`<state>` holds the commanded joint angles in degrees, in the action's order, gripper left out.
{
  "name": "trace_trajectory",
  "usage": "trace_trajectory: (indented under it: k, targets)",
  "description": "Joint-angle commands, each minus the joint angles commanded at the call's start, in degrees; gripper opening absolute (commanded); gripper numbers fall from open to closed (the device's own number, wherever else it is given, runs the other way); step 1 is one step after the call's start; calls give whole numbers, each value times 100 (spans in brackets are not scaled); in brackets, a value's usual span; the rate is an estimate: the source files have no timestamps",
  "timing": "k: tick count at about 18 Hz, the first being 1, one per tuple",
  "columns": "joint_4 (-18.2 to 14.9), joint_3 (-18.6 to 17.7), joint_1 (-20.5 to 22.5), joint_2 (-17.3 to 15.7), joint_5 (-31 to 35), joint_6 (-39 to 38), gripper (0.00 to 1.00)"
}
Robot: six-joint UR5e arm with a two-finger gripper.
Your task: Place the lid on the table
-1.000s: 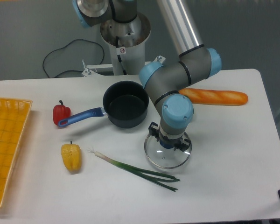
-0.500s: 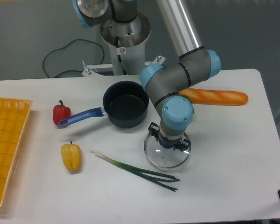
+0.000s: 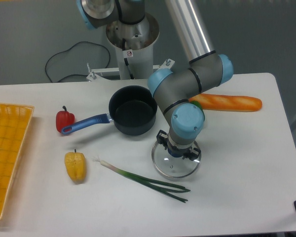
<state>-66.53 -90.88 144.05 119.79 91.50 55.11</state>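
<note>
The gripper [image 3: 177,151] points straight down over the lid [image 3: 176,163], which sits low at the table [image 3: 237,168], just right of the saucepan [image 3: 133,110] and above the spring onion [image 3: 143,179]. The jaws show below the wrist, and they grip the blue knob

Free room and obstacles. You have open table [image 3: 246,163] to the right of the lid [image 3: 176,163] and toward the front right corner. Just in front and left, the spring onion [image 3: 143,180] lies across your path; behind, the saucepan [image 3: 133,109] stands close. The baguette [image 3: 227,102] bars the far right side.
</note>
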Motion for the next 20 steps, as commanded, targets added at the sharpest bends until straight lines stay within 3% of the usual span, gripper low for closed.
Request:
trace_trajectory:
  k: [20]
  targets:
    - [26, -53, -9, 26, 9, 0, 64]
